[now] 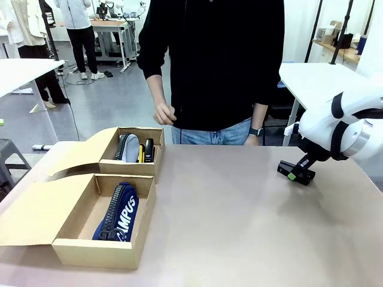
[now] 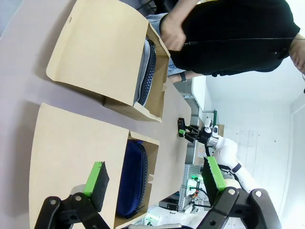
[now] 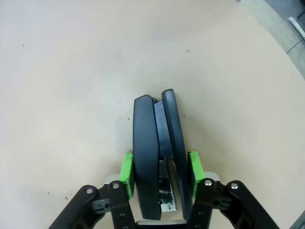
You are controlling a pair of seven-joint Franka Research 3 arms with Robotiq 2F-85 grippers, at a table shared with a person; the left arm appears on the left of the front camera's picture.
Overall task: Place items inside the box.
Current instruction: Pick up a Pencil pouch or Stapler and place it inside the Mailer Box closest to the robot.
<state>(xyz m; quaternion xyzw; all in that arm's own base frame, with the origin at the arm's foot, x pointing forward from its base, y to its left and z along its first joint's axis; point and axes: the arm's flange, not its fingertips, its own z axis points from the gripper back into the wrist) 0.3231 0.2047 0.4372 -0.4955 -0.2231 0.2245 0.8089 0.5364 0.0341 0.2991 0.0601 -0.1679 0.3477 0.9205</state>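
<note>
Tan surface (image 1: 239, 215) first: at three o'clock we see our right claw (image 3: 160, 168) clamped on a black stapler (image 3: 145, 133), its rear end hidden between the green pads (image 3: 126, 168). Our left claw (image 2: 155, 179) hangs wide apart short of the near box (image 1: 96, 254) at eight o'clock, where a navy pouch (image 1: 119, 212) lies. At ten o'clock, the far box (image 1: 128, 167) half hides a grey pouch (image 1: 128, 146) and small dark and yellow things (image 1: 145, 152) we cannot identify.

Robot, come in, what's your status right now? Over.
Left gripper open, short of near box. Right gripper shut on black stapler, table's right side. Person's hand hangs by far box.
</note>
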